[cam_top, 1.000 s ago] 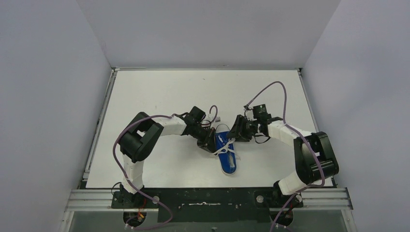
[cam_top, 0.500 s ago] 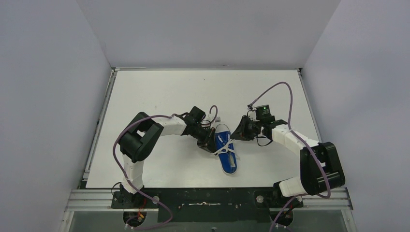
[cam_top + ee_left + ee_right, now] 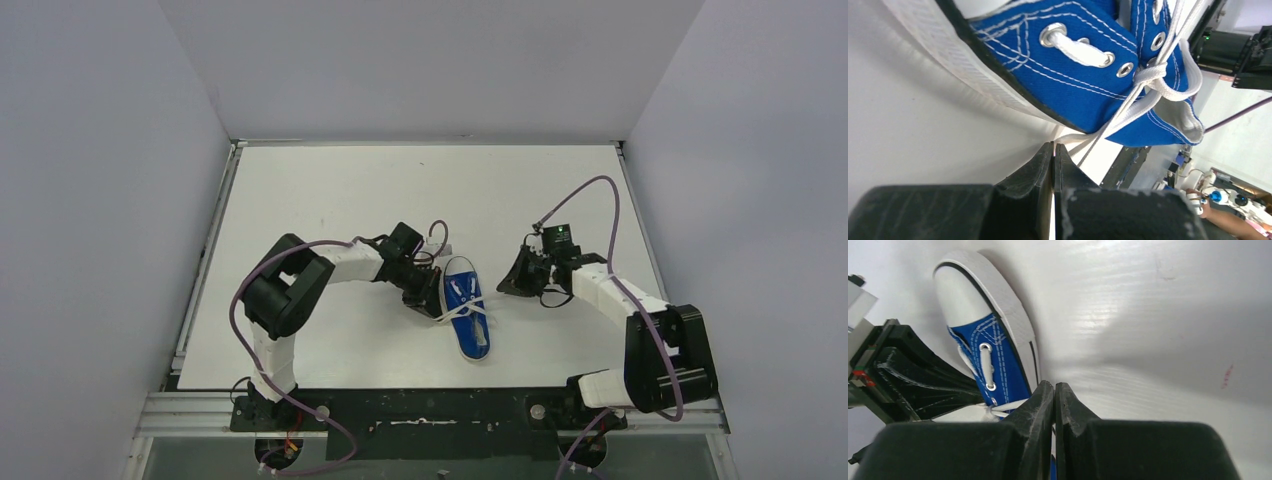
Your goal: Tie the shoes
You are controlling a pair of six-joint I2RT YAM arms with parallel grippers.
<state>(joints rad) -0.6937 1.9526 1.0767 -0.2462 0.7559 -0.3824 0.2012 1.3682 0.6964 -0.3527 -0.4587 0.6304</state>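
White table [image 3: 330, 190]; left gripper [image 3: 1053, 150], right gripper [image 3: 1054, 390] each clenched on laces [image 3: 1122, 115]. Pull outward evenly, cinching knot [image 3: 1151, 75] without dragging sneaker [image 3: 468, 322].

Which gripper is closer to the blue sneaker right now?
Left. The left gripper is right beside the sneaker; the right gripper sits clearly apart on the other side.

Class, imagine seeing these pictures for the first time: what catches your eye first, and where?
A blue sneaker lies on the white table, near its front edge. Its white laces are crossed in a knot, and the left gripper and right gripper, both shut, appear to pinch them from either side.
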